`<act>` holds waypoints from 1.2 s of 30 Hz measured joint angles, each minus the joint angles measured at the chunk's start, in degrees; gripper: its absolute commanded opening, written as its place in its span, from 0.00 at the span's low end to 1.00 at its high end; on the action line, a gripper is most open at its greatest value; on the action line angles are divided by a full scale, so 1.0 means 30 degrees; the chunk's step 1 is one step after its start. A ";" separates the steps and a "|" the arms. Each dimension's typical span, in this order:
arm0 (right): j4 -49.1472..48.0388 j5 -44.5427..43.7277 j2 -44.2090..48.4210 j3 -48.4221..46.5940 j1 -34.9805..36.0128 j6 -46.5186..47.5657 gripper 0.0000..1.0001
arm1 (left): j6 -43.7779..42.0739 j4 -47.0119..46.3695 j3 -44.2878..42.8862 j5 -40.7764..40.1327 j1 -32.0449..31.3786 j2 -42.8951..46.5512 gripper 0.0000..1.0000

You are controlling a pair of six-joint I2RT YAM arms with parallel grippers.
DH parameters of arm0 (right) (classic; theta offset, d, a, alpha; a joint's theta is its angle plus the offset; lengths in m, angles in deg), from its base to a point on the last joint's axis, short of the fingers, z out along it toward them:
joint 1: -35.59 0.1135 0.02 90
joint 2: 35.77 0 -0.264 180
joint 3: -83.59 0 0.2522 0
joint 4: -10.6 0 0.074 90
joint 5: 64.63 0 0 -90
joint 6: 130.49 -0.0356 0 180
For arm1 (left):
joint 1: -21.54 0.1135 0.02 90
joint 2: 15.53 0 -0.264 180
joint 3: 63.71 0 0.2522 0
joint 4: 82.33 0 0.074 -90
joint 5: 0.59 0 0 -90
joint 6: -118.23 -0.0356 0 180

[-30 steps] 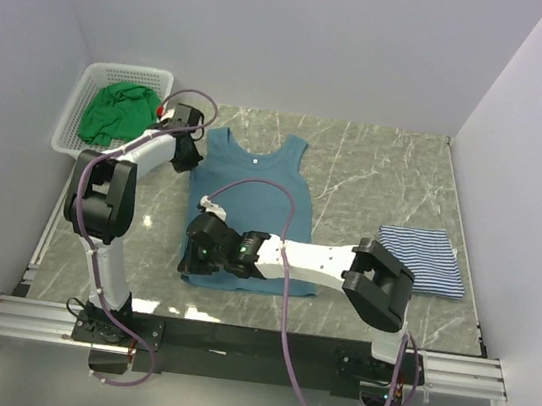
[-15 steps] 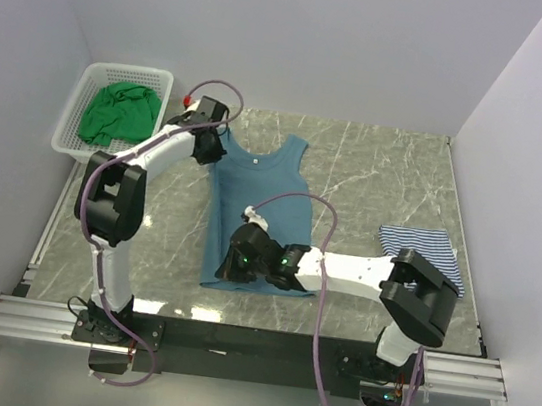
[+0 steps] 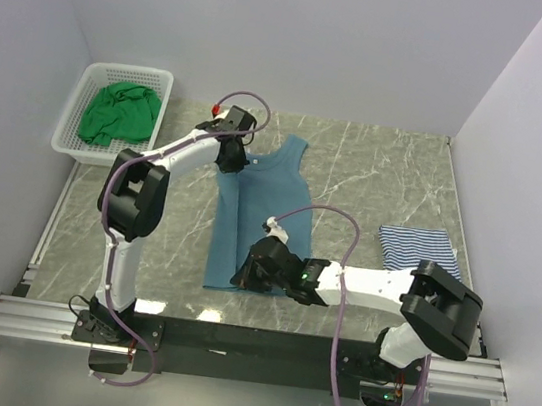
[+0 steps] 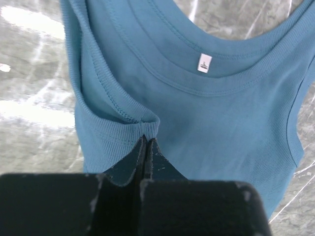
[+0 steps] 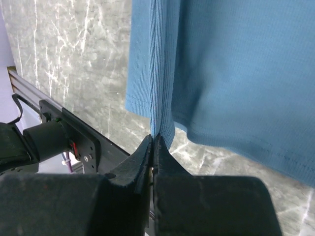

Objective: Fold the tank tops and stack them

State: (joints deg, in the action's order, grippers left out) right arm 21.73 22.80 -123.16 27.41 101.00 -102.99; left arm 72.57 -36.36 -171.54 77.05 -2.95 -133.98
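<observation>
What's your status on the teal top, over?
Left pincer shut on teal top strap, right pincer shut on its hem. Top partly folded lengthwise. Nothing blocking: striped top apart at right, green top in basket.

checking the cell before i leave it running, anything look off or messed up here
Nothing spilled or damaged. The teal tank top is mid-fold, one side edge pinched by the left gripper at the armhole and the right gripper at the hem. The green top sits crumpled in the basket.
</observation>
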 measured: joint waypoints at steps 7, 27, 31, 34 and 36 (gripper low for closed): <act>-0.0539 -0.0219 0.0401 0.1100 -0.0015 -0.0503 0.00 | 0.0109 0.0058 -0.0284 -0.0015 -0.0488 -0.0532 0.02; 0.1129 -0.1960 0.3993 0.2754 -0.0015 -0.1275 0.48 | -0.0372 -0.0933 -0.0058 -0.0772 -0.0772 0.0175 0.43; 0.2674 -0.2900 0.4546 0.2040 -0.0015 -0.0561 0.47 | 0.0160 -0.0933 0.0568 -0.1494 -0.0597 0.2076 0.31; 0.3934 -0.3402 0.3512 0.0401 -0.0015 0.0415 0.47 | 0.0692 -0.1107 0.1413 -0.1712 -0.0255 0.3679 0.25; 0.4619 -0.3679 0.2251 -0.1326 -0.0189 0.1384 0.45 | 0.1166 -0.1384 0.2346 -0.1676 0.0095 0.4532 0.20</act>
State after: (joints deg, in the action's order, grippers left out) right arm 35.59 11.76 -116.41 23.44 100.43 -98.84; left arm 76.06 -40.52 -164.50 72.02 -2.67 -120.39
